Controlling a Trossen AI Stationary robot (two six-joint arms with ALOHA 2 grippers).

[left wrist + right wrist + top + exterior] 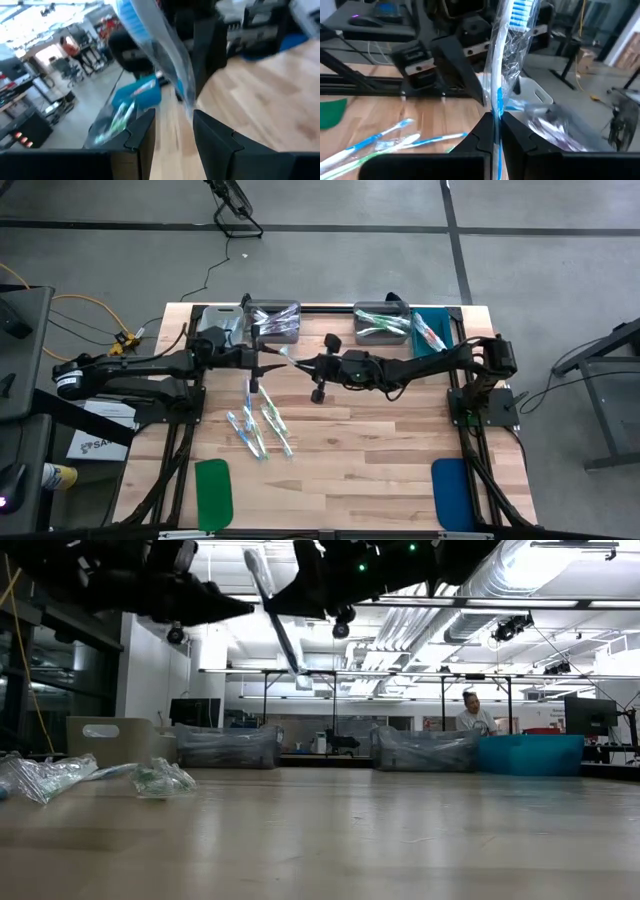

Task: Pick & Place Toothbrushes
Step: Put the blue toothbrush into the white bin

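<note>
My right gripper (496,122) is shut on a clear-wrapped blue toothbrush (512,30), held high over the table's middle (286,357). My left gripper (172,131) faces it from the table's left, open. The wrapper's lower end (186,97) hangs just ahead of its gap; whether it touches a finger I cannot tell. Several more toothbrushes (258,422) lie flat on the wood below, left of centre. Others fill the two clear bins (275,320) (381,322) at the far edge. My right gripper pinches the toothbrush's handle (497,102) through its wrapper between its two fingers. The fingers come level from the table's right and lie across the brush. The brush stands steeply tilted (277,612), bristle end up, lifted clear of the table.
A grey bin (220,327) stands at the far left and a blue bin (432,332) at the far right. A green pad (213,491) and a blue pad (451,491) lie near the front edge. A person (471,716) sits beyond the table.
</note>
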